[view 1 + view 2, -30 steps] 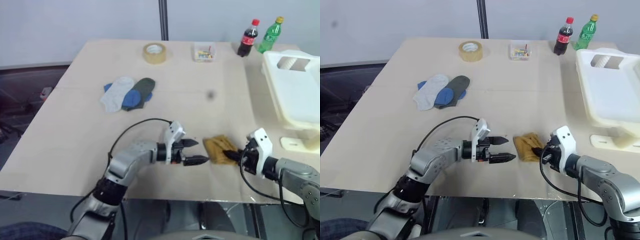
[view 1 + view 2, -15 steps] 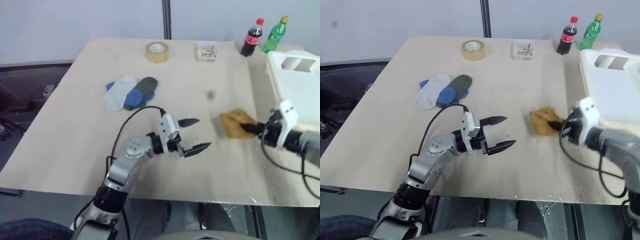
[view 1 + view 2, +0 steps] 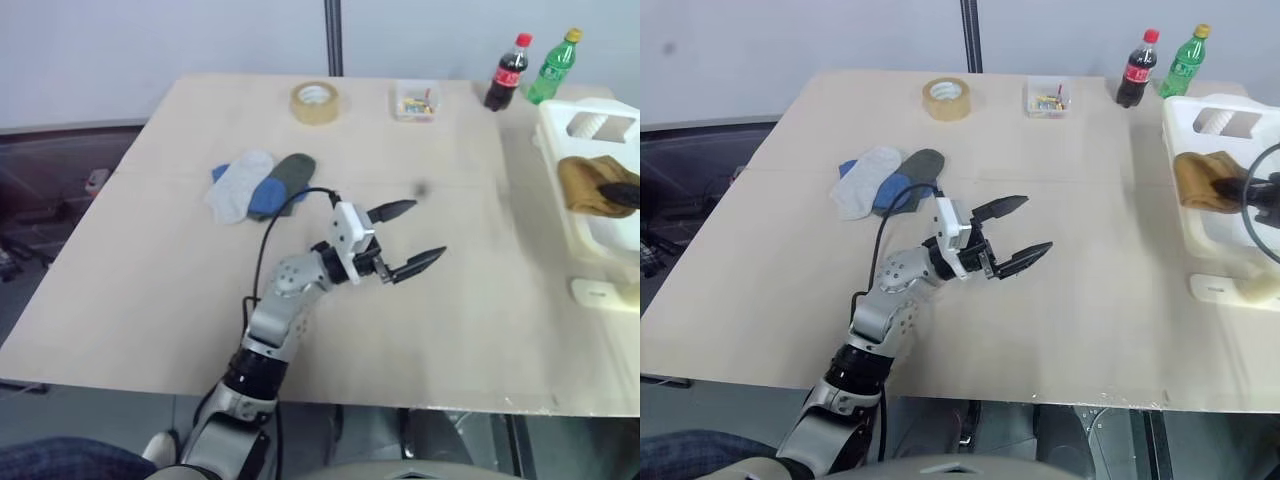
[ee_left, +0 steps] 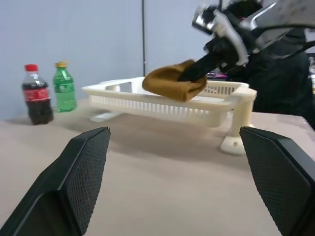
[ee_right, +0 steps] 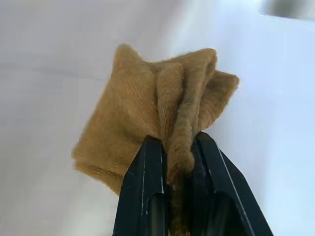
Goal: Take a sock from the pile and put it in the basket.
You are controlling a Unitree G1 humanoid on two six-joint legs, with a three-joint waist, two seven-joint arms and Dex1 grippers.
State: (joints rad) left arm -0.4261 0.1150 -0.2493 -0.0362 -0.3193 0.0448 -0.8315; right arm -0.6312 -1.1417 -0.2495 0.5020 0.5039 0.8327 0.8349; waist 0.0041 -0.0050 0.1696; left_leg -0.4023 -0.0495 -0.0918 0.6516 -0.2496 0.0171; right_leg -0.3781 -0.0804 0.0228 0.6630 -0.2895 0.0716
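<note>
pinching a mustard-yellow sock (image 5: 162,132) between its closed fingers, the right gripper (image 5: 170,169) holds it above the cream-white laundry basket (image 3: 1225,225) at the table's right edge. the left gripper (image 3: 410,238) hangs over the middle of the table (image 3: 180,270) with its fingers spread wide and nothing between them. the pile (image 3: 258,186) of white, blue and dark green socks lies well apart from the basket, near the roll of tape (image 3: 314,103).

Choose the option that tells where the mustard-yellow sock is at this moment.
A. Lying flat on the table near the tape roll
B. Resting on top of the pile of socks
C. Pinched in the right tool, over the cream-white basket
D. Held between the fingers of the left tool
C: the right tool is shut on the mustard-yellow sock, which hangs bunched over the basket, while the left tool is open and holds nothing.
</note>
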